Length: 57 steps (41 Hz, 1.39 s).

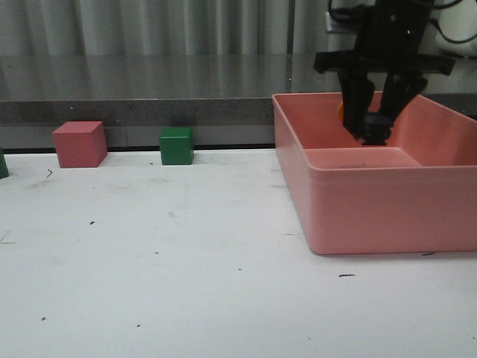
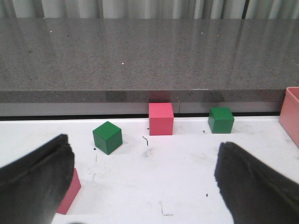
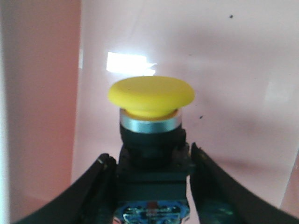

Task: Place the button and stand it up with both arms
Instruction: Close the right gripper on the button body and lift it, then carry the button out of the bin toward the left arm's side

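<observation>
A red cube (image 1: pixel 79 144) is sitting at the far left of the white table (image 1: pixel 164 253), with a green cube (image 1: pixel 177 145) near it on its right; both are lying against the grey ledge. The left gripper (image 2: pixel 145 184) is hovering over the table, fingers spread wide with nothing between them. At the right, a pink bin (image 1: pixel 373 201) is resting on the table. The right gripper (image 1: pixel 373 130) is reaching down inside the bin, its fingers clamping the black base of the button (image 3: pixel 152 135), the yellow cap pointing away from the wrist.
</observation>
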Tool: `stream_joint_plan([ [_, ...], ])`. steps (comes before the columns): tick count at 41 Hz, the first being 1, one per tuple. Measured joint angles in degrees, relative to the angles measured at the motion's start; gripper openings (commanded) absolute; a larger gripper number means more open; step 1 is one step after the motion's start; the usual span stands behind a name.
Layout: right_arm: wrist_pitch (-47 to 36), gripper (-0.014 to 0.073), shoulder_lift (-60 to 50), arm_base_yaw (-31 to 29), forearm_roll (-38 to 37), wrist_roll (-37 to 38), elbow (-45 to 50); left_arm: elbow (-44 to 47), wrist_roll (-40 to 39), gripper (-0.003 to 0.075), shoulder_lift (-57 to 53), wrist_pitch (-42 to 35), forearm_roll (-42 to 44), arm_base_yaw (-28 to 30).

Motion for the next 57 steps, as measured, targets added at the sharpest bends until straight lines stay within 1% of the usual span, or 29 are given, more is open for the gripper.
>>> stream_joint_plan([
  [8,0.5,0.024,-5.7,6.9,0.5,1.5,0.0,0.0,0.0,0.0596,0.0,0.0,0.0,0.0],
  [15,0.7,0.024,-6.9,15.9,1.6,4.0,-0.1,0.0,0.0,0.0596,0.0,0.0,0.0,0.0],
  [22,-1.2,0.024,-4.6,24.5,1.9,6.4,-0.1,0.0,0.0,0.0596,0.0,0.0,0.0,0.0],
  [30,-3.8,0.024,1.7,31.0,2.2,11.4,-2.9,0.0,0.0,0.0596,0.0,0.0,0.0,0.0],
  [36,-4.0,0.024,7.7,32.7,2.3,16.8,-7.1,0.0,0.0,0.0596,0.0,0.0,0.0,0.0],
  [46,-6.1,0.0241,15.0,32.8,2.3,28.1,-11.9,0.0,0.0,0.0596,0.0,0.0,0.0,0.0],
  [51,-8.0,0.0241,16.8,32.7,2.2,32.0,-12.0,0.0,0.0,0.0596,0.0,0.0,0.0,0.0],
  [57,-8.8,0.0241,17.7,32.7,2.2,33.9,-12.0,0.0,0.0,0.0596,0.0,0.0,0.0,0.0],
])
